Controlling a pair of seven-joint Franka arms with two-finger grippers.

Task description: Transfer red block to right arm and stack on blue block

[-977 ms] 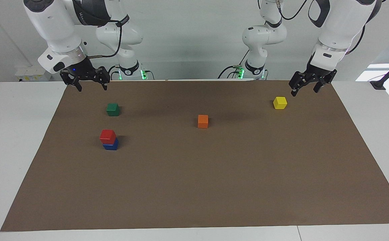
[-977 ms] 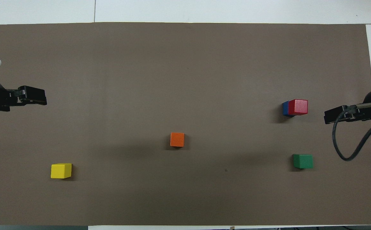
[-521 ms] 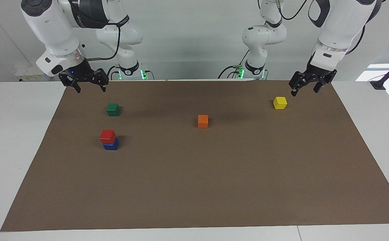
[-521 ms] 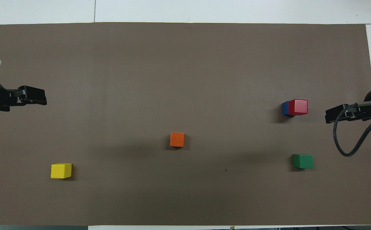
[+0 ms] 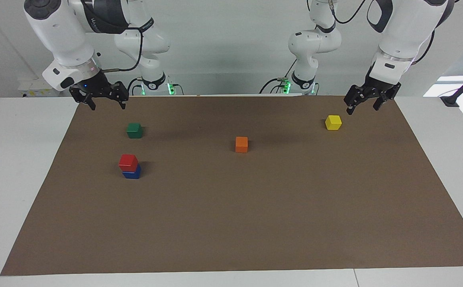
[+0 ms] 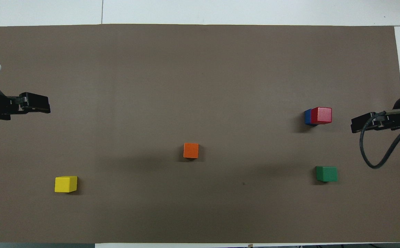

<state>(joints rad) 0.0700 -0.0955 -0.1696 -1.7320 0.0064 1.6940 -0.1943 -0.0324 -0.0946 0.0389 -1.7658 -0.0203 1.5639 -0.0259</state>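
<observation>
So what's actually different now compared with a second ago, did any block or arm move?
Almost nothing moved: the right pincer, open and empty, shifted only a hair, away from the stack. The red block stayed on the blue block. The left pincer stayed open near the yellow block, and the green block and orange block did not shift.

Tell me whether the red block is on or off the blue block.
On. The red block sits atop the blue block, shifted slightly toward the right arm's end, with no gripper touching it.
</observation>
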